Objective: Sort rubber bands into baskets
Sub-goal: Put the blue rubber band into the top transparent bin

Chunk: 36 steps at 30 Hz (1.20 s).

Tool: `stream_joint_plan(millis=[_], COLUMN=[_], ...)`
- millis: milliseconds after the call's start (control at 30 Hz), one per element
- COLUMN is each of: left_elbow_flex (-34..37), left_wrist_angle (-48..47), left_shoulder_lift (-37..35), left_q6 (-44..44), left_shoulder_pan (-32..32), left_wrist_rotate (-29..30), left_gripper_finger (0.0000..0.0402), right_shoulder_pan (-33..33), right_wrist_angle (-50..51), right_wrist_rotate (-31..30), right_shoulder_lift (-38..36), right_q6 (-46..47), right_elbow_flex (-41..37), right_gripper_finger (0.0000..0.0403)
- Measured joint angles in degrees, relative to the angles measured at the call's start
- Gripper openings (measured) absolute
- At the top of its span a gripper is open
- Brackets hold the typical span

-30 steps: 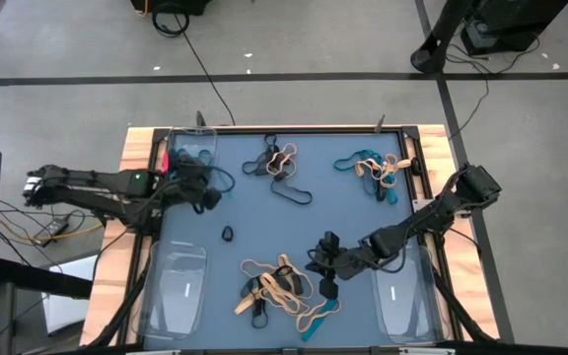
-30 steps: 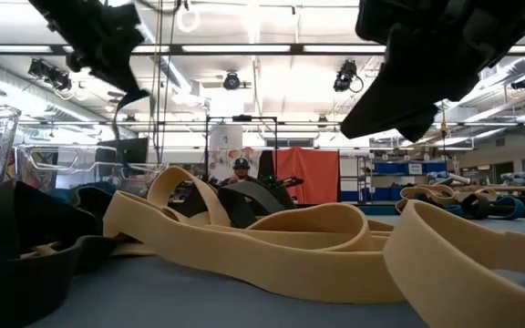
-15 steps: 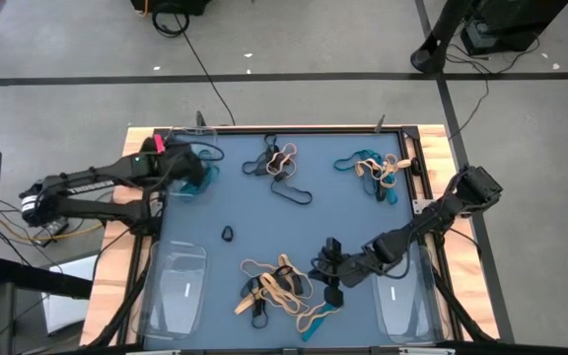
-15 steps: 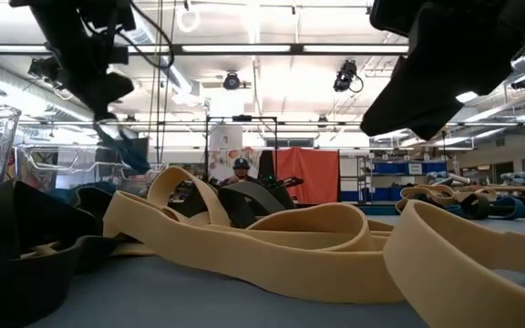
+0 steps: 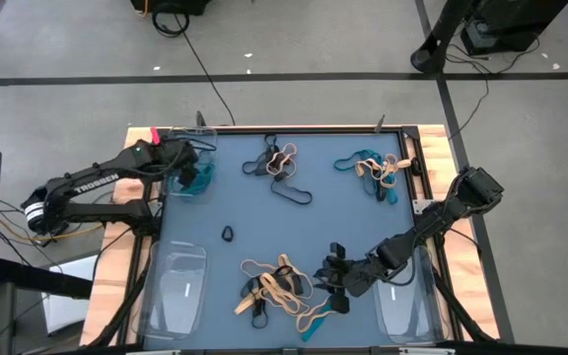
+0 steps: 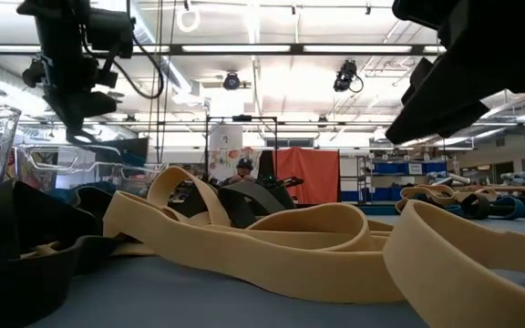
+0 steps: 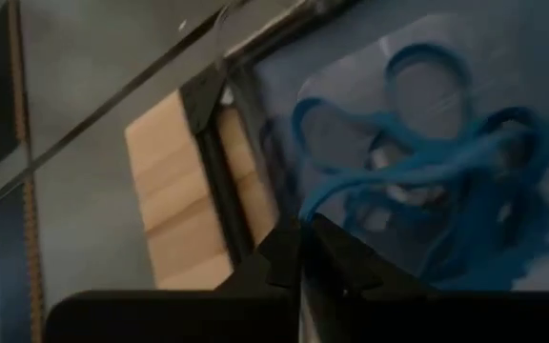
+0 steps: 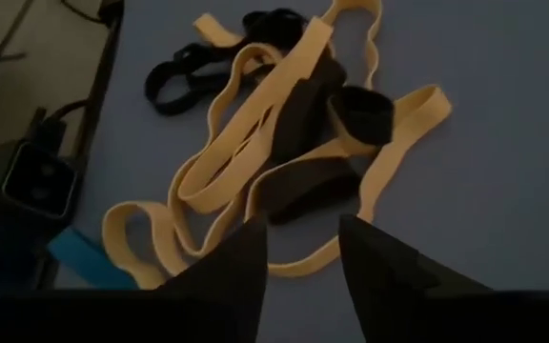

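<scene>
Two arms are busy at once. The left gripper (image 5: 189, 170) hangs over the clear basket (image 5: 177, 145) at the tabletop's far-left corner, where teal-blue rubber bands (image 7: 427, 195) lie tangled inside. In the left wrist view its jaws are nearly shut with a teal-blue band still caught between their tips, so the teal drop looks nearly finished. The right gripper (image 5: 334, 280) is low over the near edge of the tabletop, just beside the mixed heap of tan and black bands (image 5: 276, 289). Its jaws stand parted and empty in the right wrist view, aimed at a tan-orange band (image 8: 255, 105) draped over a black one (image 8: 303, 157).

The step in hand appears to be a fresh pick from that near heap. The heap is knotted, so the next move calls for settling the jaws on a single loop, probably a tan one lying on top, and lifting slowly to shed any band that clings.

Two more clusters wait along the far edge: a dark and tan one (image 5: 279, 163) near the middle and a teal and tan one (image 5: 375, 170) toward the far-right corner. A lone black band (image 5: 227, 234) sits mid-tabletop. The near-left basket (image 5: 176, 286) and near-right basket (image 5: 402, 306) look unfilled. Most sorting remains.
</scene>
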<state>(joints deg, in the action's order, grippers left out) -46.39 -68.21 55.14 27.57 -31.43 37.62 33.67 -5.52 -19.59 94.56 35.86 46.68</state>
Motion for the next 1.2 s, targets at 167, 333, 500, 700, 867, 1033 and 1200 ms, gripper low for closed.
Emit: stream_joint_plan(millis=[167,333,500,700,867,1033,1200], left_elbow_flex=[0.0,0.0,0.0,0.0,1.6,4.09,8.92], left_wrist_angle=[-0.67,0.87,7.53,16.19,27.18,38.79,50.43], left_shoulder_lift=[1.23,0.53,-4.99,-12.21,-15.34,-15.11,-12.41], left_q6=[-0.76,-2.08,-5.34,-8.26,-8.9,-8.76,-9.52], left_shoulder_pan=[-1.28,-1.11,-0.21,3.47,9.72,16.19,22.67], left_wrist_rotate=[-0.07,3.62,4.96,-8.1,-13.43,-15.94,-16.32], left_gripper_finger=[0.0091,0.0162,0.0197,0.0196,0.0193,0.0193,0.0192], right_shoulder_pan=[0.01,0.02,0.35,1.19,1.83,1.99,1.97], right_wrist_angle=[1.27,4.28,4.87,6.75,8.34,10.33,10.32], right_wrist_rotate=[5.37,9.48,12.99,14.82,16.76,16.74,16.72], right_shoulder_lift=[0.0,-0.02,0.0,0.0,0.0,0.0,0.0], right_q6=[-1.91,-3.32,-2.58,-2.56,-2.49,-4.37,-8.01], right_elbow_flex=[0.0,0.0,0.0,0.0,0.0,0.0,0.0], right_gripper_finger=[0.017,0.0168,0.0164,0.0158,0.0151,0.0152,0.0158])
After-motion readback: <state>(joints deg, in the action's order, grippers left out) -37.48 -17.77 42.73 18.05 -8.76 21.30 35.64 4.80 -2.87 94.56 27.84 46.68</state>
